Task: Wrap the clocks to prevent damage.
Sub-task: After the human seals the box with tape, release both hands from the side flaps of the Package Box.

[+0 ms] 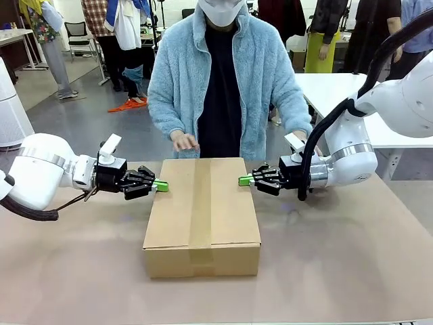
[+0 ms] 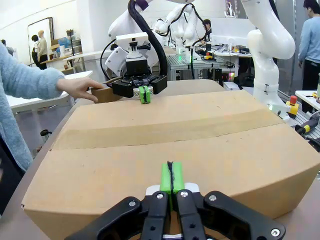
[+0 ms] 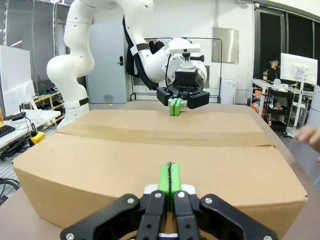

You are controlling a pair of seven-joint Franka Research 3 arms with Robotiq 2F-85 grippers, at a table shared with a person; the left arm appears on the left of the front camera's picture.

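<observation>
A closed cardboard box point(image 1: 201, 210) with a tape strip down its middle lies on the table. No clocks are in view. My left gripper point(image 1: 161, 185) is shut, its green pads together at the upper edge of the box's left side. My right gripper point(image 1: 244, 180) is shut the same way at the box's right side. The left wrist view looks over my left gripper point(image 2: 171, 179) and across the box top point(image 2: 200, 145) to the right gripper point(image 2: 144, 94). The right wrist view mirrors this: right gripper point(image 3: 170, 178), box point(image 3: 150, 160), left gripper point(image 3: 174, 106). I cannot tell whether the pads touch the cardboard.
A person in a light blue fleece stands behind the box, one hand point(image 1: 184, 141) just past its far edge and the other hand point(image 1: 301, 137) behind my right wrist. The brown table point(image 1: 352, 257) has free room on both sides and in front.
</observation>
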